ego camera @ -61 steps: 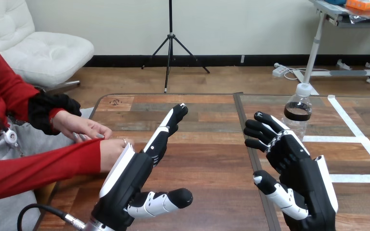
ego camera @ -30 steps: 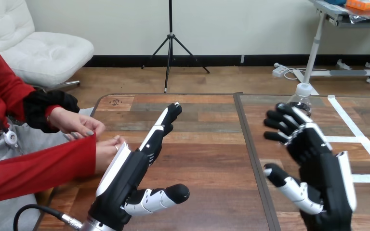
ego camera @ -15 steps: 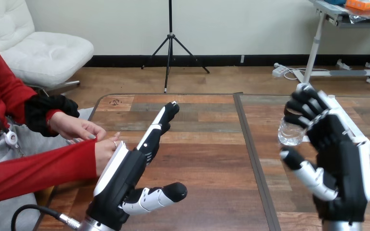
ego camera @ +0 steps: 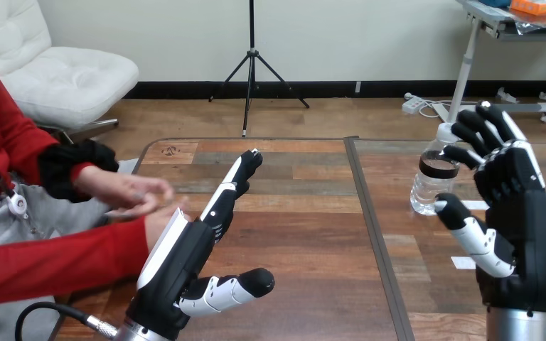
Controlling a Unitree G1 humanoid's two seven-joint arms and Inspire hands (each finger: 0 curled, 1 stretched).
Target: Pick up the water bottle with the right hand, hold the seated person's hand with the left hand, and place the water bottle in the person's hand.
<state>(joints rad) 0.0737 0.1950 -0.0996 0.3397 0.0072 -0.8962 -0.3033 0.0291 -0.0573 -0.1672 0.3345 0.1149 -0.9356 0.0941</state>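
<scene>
A clear water bottle [ego camera: 434, 172] with a white cap and a dark band stands upright on the right half of the table. My right hand [ego camera: 515, 224] is raised just right of it, open, fingers spread beside the bottle's top and thumb near its base, not closed on it. My left hand [ego camera: 188, 259] is open at the lower left, fingers stretched forward and thumb out to the right. The person's hand [ego camera: 158, 220] in the red sleeve lies against its back. The person's other hand [ego camera: 124, 190] hovers just above that, apart from mine.
The wooden table [ego camera: 306, 213] has a seam down its middle and white tape lines [ego camera: 522, 186] on the right half. The person sits at the left edge.
My right hand has swung from in front of the bottle to its right side and risen, so the bottle shows whole again. The person's upper hand has shifted. My left hand has barely moved.
</scene>
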